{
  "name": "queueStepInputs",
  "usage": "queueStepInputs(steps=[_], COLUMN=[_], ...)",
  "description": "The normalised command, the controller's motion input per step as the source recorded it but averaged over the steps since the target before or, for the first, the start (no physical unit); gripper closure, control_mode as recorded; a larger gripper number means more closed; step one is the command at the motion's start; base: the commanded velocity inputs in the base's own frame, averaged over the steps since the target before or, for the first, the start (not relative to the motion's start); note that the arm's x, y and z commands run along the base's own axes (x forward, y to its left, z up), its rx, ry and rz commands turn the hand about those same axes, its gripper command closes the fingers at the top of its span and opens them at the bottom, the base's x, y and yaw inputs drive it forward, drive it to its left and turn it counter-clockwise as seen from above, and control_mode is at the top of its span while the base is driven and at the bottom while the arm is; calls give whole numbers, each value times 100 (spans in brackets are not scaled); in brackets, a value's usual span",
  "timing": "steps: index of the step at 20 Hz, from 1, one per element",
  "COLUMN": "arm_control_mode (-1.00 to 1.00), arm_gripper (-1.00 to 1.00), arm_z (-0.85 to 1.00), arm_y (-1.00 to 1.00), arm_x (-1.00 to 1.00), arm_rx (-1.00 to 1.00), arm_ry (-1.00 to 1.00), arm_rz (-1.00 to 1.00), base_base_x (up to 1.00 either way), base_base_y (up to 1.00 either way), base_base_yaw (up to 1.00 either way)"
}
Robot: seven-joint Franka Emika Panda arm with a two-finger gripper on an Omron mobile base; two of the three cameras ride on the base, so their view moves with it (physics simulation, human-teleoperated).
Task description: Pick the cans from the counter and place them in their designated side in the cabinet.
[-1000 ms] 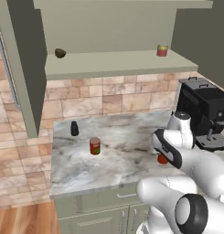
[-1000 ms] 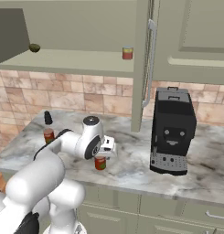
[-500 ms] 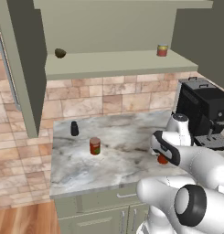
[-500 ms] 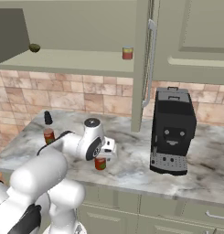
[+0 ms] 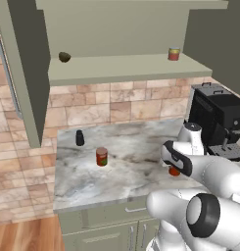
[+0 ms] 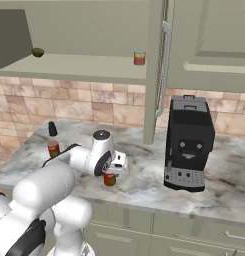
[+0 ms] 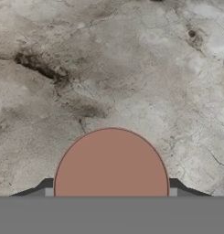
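The red-orange can [image 7: 111, 162] with a green patch stands upright on the marble counter [image 5: 126, 174], near its front edge. My gripper [image 6: 110, 174] comes down over this can [image 6: 109, 180] and is shut on it; in the hand view a dark fingertip [image 7: 48, 189] presses each side of its round top. The arm hides most of that can [image 5: 174, 171] in the left base view. The second can [image 5: 102, 157], red with a green-and-white label, stands apart on the counter's left part [image 6: 53, 148]. Above, the olive-green cabinet [image 5: 121, 68] is open, with its wide shelf exposed.
A shorter red-and-yellowish can [image 5: 174, 54] stands on the shelf's right side and a small dark round thing [image 5: 64, 57] on its left. A black bottle [image 5: 80, 138] stands near the brick wall. A black coffee machine [image 6: 189, 142] stands right of my hand. A cabinet door [image 6: 156, 75] hangs nearby.
The fingers have shut on the red-orange can with a green patch. The arm has come down a little; both cans are where they were.
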Motion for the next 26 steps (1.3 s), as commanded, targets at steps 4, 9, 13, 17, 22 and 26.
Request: queueStepInputs(steps=[4,9,13,17,22,26], arm_control_mode=[-100,-100,-100,-100,-100,-100], arm_gripper=[100,100,100,100,100,100], arm_z=[-1,16,53,58,54,53], arm_y=[0,-2,-2,0,0,0], arm_x=[0,-4,-13,-11,-11,-3], arm_rx=[0,0,-1,-1,0,-1], arm_ry=[0,-2,-9,-9,-9,-9], arm_rz=[0,0,0,0,2,2], base_base_x=[0,0,0,0,0,0], base_base_y=[0,0,0,0,0,0], base_base_yaw=[0,0,0,0,0,0])
